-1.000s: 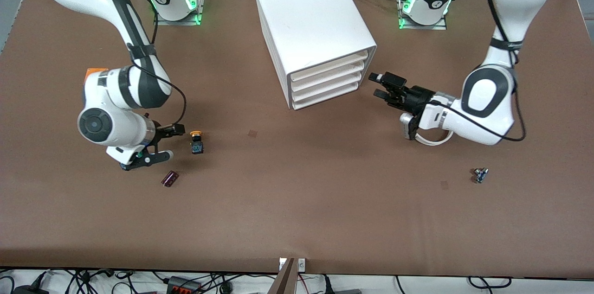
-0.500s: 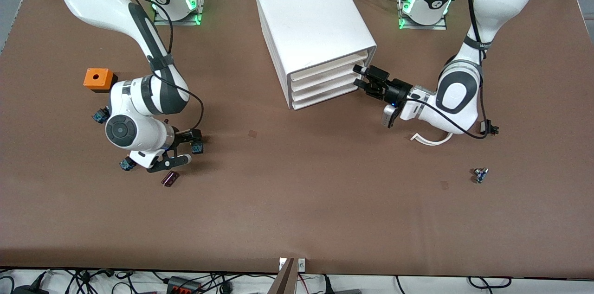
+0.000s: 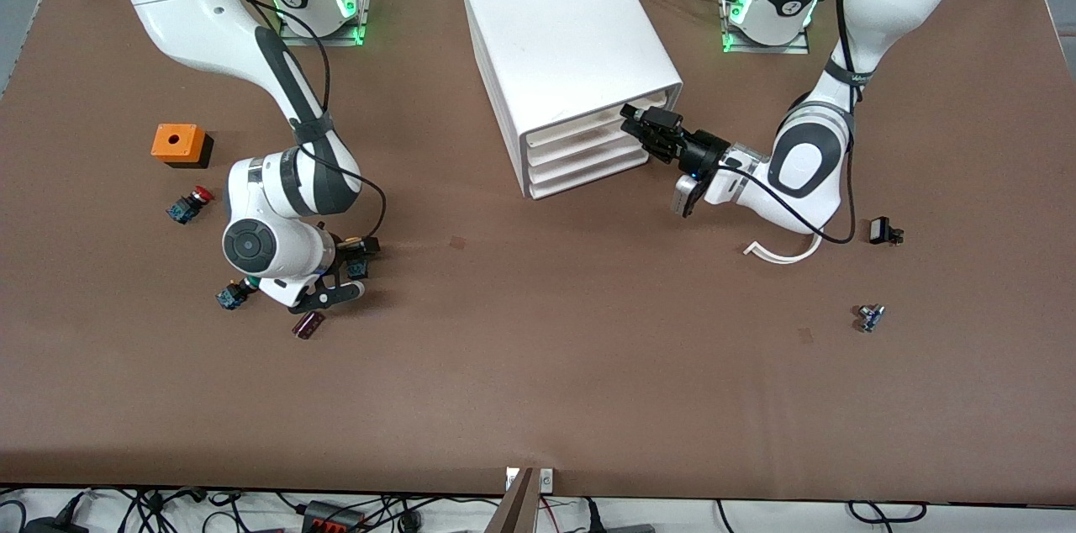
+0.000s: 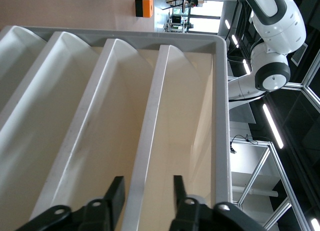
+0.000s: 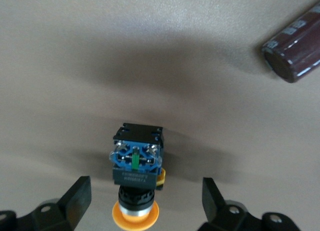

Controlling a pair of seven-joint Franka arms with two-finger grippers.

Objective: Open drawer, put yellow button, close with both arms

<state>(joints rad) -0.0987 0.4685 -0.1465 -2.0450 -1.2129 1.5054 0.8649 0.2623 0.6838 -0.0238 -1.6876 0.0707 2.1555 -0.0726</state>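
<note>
The white cabinet (image 3: 563, 37) stands in the middle of the table with its four drawers (image 3: 588, 148) shut. My left gripper (image 3: 640, 128) is at the top drawer's front. In the left wrist view it (image 4: 148, 180) is open, with that drawer's front lip (image 4: 150, 136) between its fingers. The yellow button (image 3: 359, 267) lies on its side toward the right arm's end of the table. My right gripper (image 3: 355, 268) is open and low around it. In the right wrist view the button (image 5: 136, 163) lies between the open fingers of the gripper (image 5: 146, 186), untouched.
A maroon cylinder (image 3: 308, 324) lies beside the right gripper, nearer the front camera. A green button (image 3: 231, 295), a red button (image 3: 189, 201) and an orange box (image 3: 178, 144) lie near the right arm. A white curved strip (image 3: 782, 251) and two small parts (image 3: 883, 230) (image 3: 870, 317) lie by the left arm.
My right gripper has moved across and down until its open fingers straddle the yellow button. My left gripper has moved in from the open table to the cabinet's top drawer front.
</note>
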